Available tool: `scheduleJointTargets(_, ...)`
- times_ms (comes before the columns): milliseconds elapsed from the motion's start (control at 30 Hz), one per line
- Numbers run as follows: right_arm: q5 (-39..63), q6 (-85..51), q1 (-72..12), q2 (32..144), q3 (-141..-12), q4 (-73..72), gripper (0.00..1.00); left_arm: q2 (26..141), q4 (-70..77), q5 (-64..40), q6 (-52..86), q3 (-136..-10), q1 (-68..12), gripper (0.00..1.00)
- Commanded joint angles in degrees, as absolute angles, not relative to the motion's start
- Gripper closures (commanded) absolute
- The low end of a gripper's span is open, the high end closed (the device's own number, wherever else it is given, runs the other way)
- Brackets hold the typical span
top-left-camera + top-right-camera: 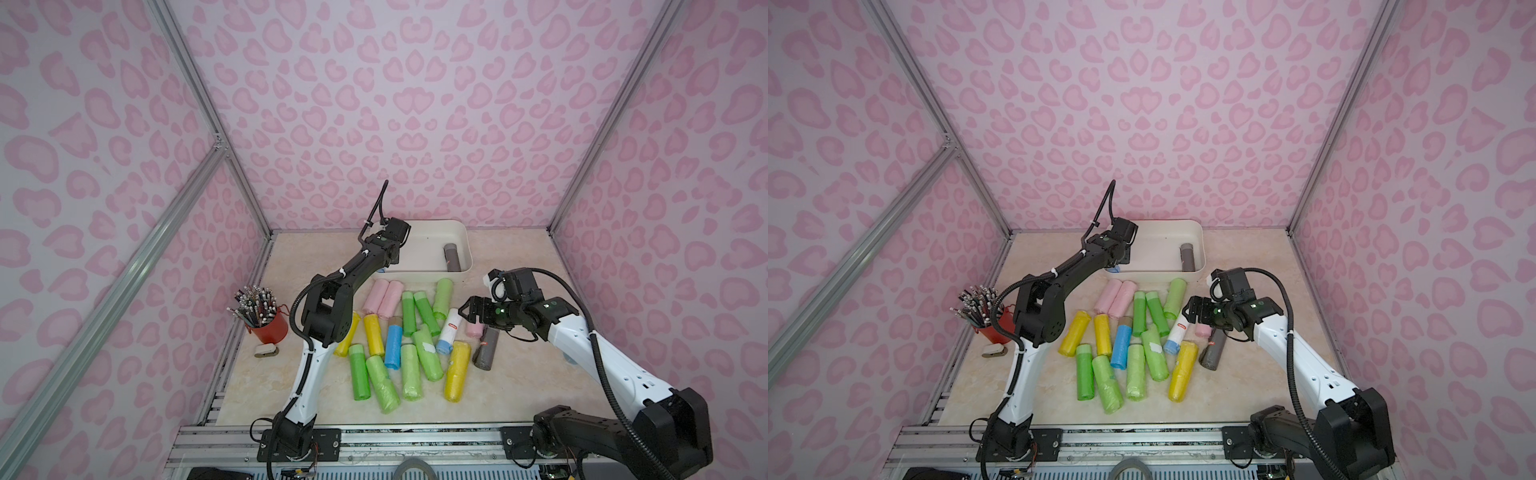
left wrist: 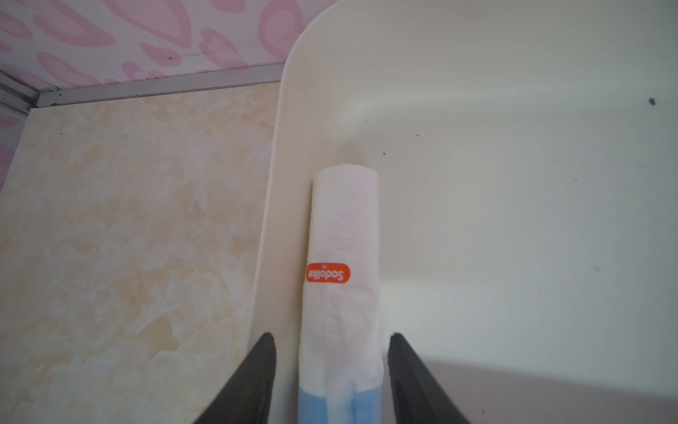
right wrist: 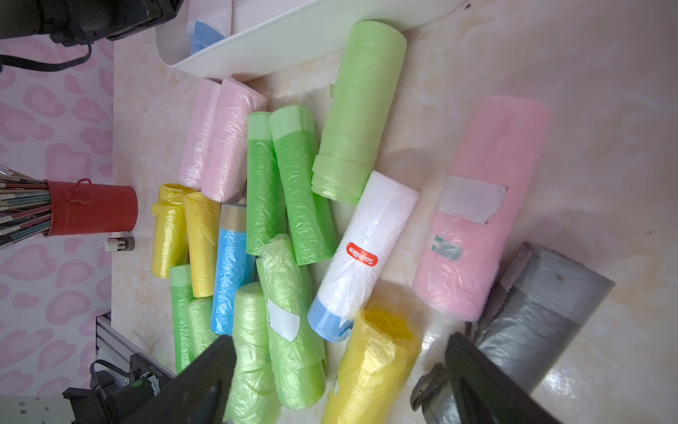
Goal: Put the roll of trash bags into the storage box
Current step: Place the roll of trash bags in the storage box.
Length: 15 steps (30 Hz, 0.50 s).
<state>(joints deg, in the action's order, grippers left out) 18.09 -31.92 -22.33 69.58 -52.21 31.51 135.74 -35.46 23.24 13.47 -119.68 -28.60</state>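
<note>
Left wrist view: white roll [image 2: 341, 257] lies in storage box [image 2: 477, 220] between parted fingers [image 2: 253, 381], touching neither.

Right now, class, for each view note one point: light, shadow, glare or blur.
Both top views: even light, faint shadows under the loose rolls. Left wrist view: the white roll is sharp; a grey shadow crosses the storage box floor. Right wrist view: glare on the table beside the grey roll; the right tool is blurred.
</note>
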Motion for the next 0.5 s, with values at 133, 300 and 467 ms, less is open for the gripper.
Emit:
scheduleJointTargets(133,15.8,-33.0,-22.3,68.3,-52.1,33.4,0.09,130.7,-32.0,23.2,13.8,-117.1,-29.3,0.23)
scheduleJointTargets(300,15.1,-33.1,-22.2,68.1,-51.6,34.9,0.09,123.9,-27.6,21.5,14.8,-112.2,-29.7,0.09)
scheduleJointTargets(467,13.7,-34.2,-22.2,67.0,-50.7,35.4,0.09,118.6,-27.6,24.3,14.8,-109.8,-31.7,0.00)
